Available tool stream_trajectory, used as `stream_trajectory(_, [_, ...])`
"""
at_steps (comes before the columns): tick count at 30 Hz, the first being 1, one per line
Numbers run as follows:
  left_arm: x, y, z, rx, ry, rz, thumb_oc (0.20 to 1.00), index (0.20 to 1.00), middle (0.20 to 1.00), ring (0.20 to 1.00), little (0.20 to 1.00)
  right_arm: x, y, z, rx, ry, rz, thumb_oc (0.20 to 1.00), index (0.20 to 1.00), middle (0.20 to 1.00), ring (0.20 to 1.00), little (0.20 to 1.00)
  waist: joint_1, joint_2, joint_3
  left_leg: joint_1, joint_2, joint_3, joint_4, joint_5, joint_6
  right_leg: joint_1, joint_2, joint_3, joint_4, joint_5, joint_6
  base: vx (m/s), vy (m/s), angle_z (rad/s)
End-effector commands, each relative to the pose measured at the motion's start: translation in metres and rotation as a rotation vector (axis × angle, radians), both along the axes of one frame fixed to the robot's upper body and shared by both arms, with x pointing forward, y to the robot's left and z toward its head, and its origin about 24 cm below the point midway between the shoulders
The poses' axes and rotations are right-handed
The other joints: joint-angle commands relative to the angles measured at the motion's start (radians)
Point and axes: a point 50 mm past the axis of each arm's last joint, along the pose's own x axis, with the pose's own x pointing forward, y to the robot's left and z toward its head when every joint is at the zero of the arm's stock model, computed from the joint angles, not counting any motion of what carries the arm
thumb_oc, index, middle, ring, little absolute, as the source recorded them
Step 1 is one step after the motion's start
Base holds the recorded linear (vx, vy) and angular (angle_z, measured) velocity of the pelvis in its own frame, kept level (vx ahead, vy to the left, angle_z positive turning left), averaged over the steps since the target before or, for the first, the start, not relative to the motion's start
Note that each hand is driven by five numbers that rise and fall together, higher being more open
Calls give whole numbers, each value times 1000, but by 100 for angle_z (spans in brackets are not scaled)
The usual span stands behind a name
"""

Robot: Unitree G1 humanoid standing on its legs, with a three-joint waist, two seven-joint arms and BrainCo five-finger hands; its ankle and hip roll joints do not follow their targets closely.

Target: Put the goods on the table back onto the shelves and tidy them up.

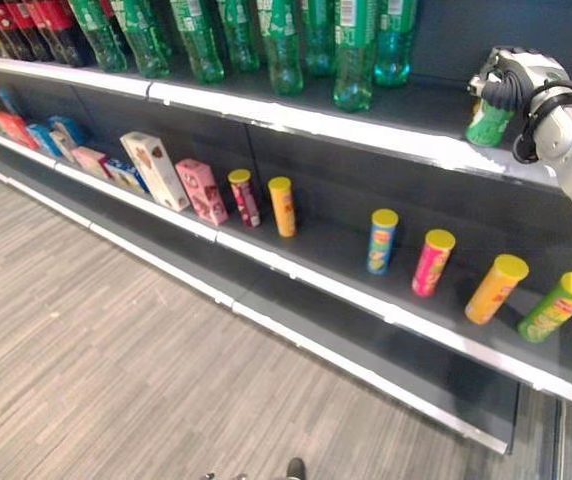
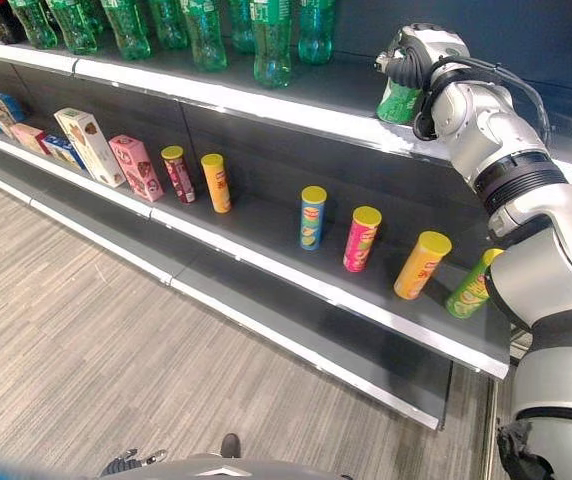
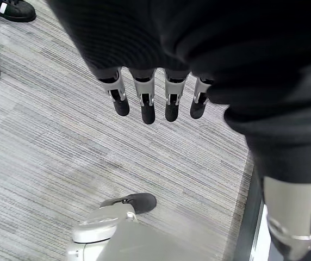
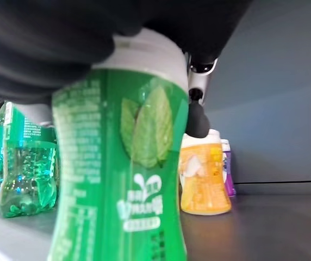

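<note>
Green container (image 4: pixel 120 163) in the right hand (image 2: pixel 413 62) — glossy plastic, smooth printed label. Green bottles (image 1: pixel 284 45) — clear, shiny plastic. Shelf (image 1: pixel 336 250) deck: matt dark surface, pale smooth edge strip. Tube cans (image 1: pixel 431 262): smooth printed wrap, matt yellow lids. Floor (image 1: pixel 96 350): finely ribbed grey surface, matt.

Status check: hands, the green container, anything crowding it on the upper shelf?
Right hand shut on green container, at upper shelf. Left hand open, idle over floor. Orange container close behind.
</note>
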Motion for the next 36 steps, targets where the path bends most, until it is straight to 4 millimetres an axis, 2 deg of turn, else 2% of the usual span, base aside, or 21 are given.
stream_trajectory(1, [35, 18, 11, 55, -77, -23, 1000, 1000, 1000, 1000, 1000, -7, -5, 41, -90, -108, -63, 200, 200, 200, 200, 200, 34, -65, 46, 31, 50, 96, 10, 0, -122, 39, -39, 4, 38, -87, 18, 67, -52, 6])
stream_trajectory(8, [31, 19, 10, 57, -66, -14, 1000, 1000, 1000, 1000, 1000, -6, -10, 41, -103, -102, -88, 200, 200, 200, 200, 200, 35, -59, 51, 23, 42, 86, 10, -4, -117, 31, -40, 2, 45, -95, 16, 36, -26, 9])
stream_trajectory(17, [35, 16, 10, 50, -83, -22, 1000, 1000, 1000, 1000, 1000, -4, -3, 31, -113, -79, -57, 200, 200, 200, 200, 200, 20, -62, 48, 46, 35, 102, 10, -23, -103, 35, -44, 18, 45, -98, 18, 15, -3, 0])
stream_trajectory(36, [36, 16, 11, 56, -85, -35, 1000, 1000, 1000, 1000, 1000, -4, 0, 29, -126, -65, -35, 200, 200, 200, 200, 200, 5, -72, 48, 64, 35, 119, 10, -39, -93, 28, -44, 40, 46, -94, 20, 2, 0, -3])
